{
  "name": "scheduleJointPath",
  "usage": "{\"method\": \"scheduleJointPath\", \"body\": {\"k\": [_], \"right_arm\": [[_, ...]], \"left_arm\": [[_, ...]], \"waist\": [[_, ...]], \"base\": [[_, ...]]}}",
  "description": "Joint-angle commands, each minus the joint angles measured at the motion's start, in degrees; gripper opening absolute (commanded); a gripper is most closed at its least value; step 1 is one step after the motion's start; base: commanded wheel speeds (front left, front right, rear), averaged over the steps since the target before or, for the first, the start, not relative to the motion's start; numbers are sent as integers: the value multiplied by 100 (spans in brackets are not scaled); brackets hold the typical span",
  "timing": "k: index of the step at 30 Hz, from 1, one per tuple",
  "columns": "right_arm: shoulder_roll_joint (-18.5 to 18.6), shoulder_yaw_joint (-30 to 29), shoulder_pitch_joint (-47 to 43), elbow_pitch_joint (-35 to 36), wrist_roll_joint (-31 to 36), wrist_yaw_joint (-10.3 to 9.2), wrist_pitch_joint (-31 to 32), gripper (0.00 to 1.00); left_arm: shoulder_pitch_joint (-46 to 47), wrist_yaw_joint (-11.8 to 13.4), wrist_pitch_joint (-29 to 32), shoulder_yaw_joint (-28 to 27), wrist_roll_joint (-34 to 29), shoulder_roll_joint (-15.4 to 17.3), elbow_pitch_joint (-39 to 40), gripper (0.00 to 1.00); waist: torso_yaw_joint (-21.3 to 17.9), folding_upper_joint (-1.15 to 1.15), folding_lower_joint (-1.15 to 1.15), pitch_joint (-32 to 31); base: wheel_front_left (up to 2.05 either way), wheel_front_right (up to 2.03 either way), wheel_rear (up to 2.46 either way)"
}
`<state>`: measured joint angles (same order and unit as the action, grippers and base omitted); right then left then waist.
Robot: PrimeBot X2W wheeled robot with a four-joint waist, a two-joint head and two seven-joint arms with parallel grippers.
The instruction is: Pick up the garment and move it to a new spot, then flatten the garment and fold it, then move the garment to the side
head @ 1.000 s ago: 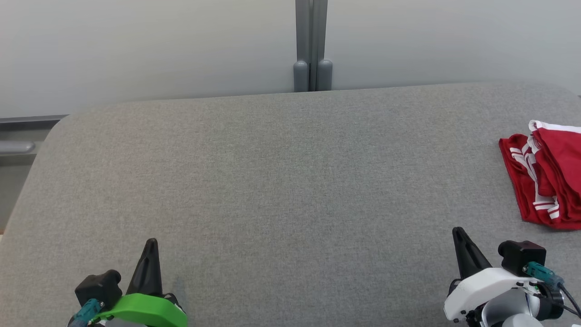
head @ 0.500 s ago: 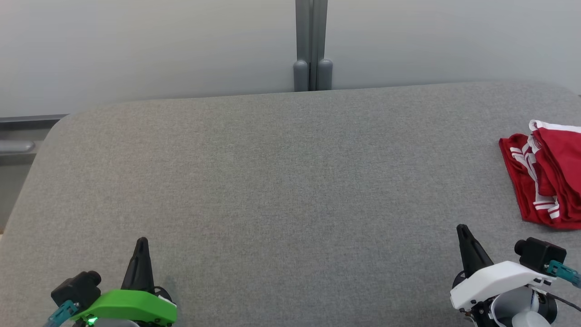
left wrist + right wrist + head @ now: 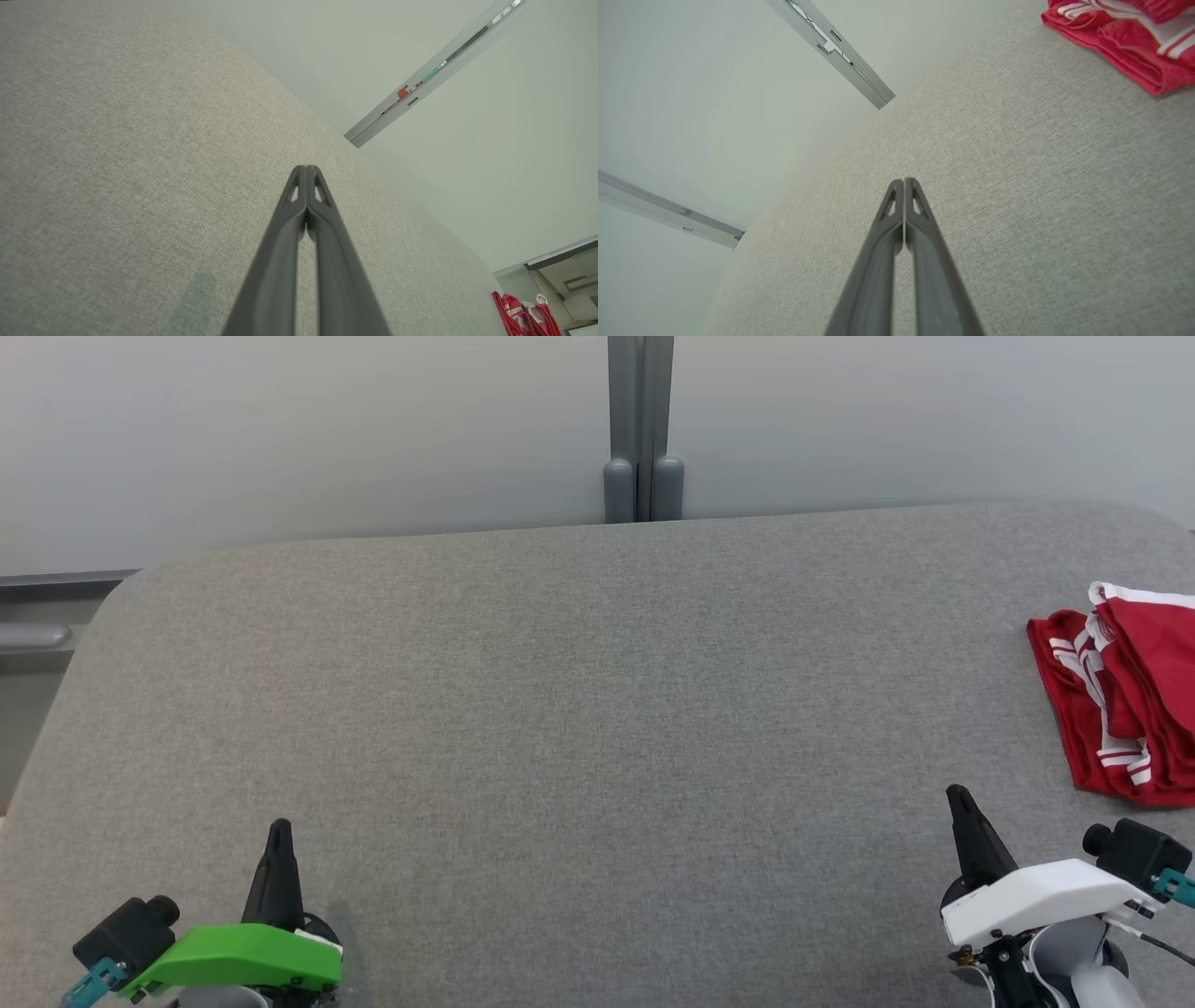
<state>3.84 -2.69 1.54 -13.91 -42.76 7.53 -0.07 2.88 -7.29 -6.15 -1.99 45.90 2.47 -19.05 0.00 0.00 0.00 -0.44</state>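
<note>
Head view: folded red garment [image 3: 1130, 709], white-striped, lies at the right edge of the grey woven table [image 3: 597, 709]; left gripper [image 3: 279, 826] and right gripper [image 3: 954, 793] both pinched closed, empty. Left wrist view: tapered dark fingers [image 3: 275, 261] meet at the tips. Right wrist view: same, garment upper right.

The bench [image 3: 597, 709] is covered in grey woven cloth, matt and slightly rough, the weave plain in both wrist views; the garment [image 3: 1130, 700] at the bench's right edge is red cloth with white stripes, soft and creased, with a faint sheen on its folds; the left gripper [image 3: 279, 831] and right gripper [image 3: 954, 795] are dark, smooth, matt plastic; the left wrist cover [image 3: 243, 957] is green plastic, the right wrist cover [image 3: 1046, 896] white plastic, both smooth and lightly glossy; the wall panels [image 3: 280, 429] beyond the far edge look smooth and matt; the post [image 3: 640, 429] between them looks like grey metal.
</note>
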Motion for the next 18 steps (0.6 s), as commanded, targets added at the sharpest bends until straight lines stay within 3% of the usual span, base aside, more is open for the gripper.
{"method": "scheduleJointPath", "body": {"k": [1, 18], "right_arm": [[0, -30, 145, 68, -206, -1, 32, 0], [-22, -125, 240, 51, -1420, -3, 195, 0]], "left_arm": [[182, -10, 40, -45, 183, 28, 96, 0], [241, -15, 357, -151, 1332, 36, 207, 0]], "waist": [[0, 0, 0, 1], [0, 0, 0, 12]], "base": [[0, 0, 0], [0, 0, 0]]}}
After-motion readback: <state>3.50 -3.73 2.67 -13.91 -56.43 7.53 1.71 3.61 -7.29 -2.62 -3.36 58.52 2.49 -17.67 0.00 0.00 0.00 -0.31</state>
